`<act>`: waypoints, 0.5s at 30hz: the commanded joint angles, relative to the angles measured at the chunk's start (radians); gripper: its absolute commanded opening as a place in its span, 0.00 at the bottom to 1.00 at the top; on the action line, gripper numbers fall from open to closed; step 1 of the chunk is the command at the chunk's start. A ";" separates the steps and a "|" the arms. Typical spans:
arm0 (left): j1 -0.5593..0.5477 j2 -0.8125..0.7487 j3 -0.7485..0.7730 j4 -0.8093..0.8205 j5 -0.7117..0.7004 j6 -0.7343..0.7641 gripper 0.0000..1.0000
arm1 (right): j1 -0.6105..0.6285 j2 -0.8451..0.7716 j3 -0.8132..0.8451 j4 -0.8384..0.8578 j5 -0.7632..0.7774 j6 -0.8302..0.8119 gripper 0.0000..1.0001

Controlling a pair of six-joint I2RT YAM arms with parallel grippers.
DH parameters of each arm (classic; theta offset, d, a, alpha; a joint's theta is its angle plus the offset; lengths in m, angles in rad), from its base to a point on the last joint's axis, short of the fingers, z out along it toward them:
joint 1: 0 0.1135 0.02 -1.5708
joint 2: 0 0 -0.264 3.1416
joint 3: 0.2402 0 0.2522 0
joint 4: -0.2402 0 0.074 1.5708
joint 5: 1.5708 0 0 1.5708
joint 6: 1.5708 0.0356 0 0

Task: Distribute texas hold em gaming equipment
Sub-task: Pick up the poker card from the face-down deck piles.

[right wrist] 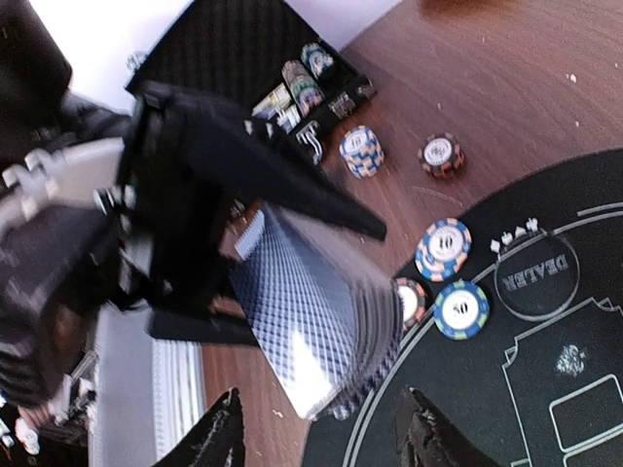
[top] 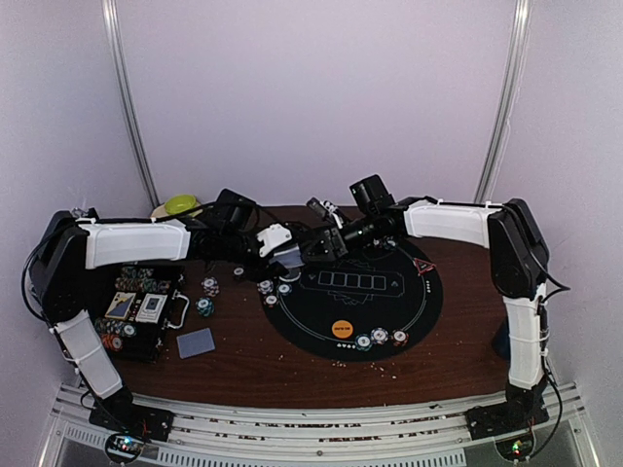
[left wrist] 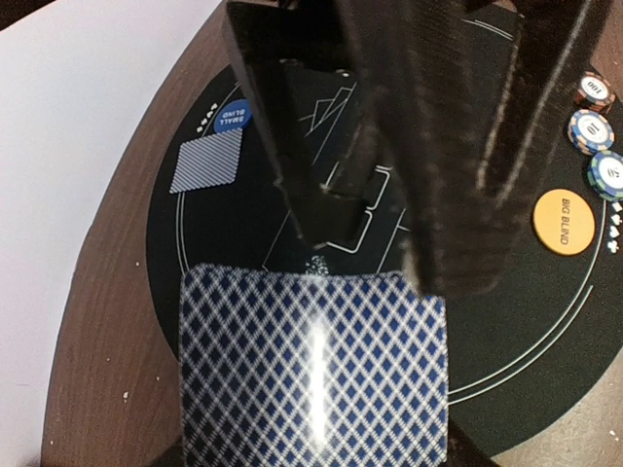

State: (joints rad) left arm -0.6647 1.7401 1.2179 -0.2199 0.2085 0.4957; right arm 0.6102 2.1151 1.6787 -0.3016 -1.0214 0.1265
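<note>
Left gripper [top: 284, 255] pinches a deck [right wrist: 311, 321] of cards. Right gripper [right wrist: 326, 436] is just to the right of the deck, fingers spread, holding nothing. Chips [right wrist: 446, 248] lie near them at the edge of the mat [right wrist: 467, 389]. Farther off, one card [left wrist: 206, 161] lies beside a blue disc [left wrist: 234, 114].

Soft, even light — sharpness varies.
Left wrist view: white glare streak down the card deck [left wrist: 313, 370], lower centre — dark foreground at top unfocused. Right wrist view: blur at left.
</note>
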 commanded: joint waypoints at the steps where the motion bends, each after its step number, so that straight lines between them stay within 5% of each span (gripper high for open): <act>1: -0.011 -0.044 0.015 0.010 0.038 0.018 0.03 | -0.001 -0.003 -0.023 0.188 -0.053 0.183 0.55; 15: -0.024 -0.031 0.025 -0.010 0.062 0.026 0.03 | 0.029 0.061 0.036 0.177 -0.021 0.209 0.55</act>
State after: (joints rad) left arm -0.6781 1.7332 1.2179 -0.2459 0.2470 0.5110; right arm 0.6182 2.1334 1.6764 -0.1413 -1.0470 0.3130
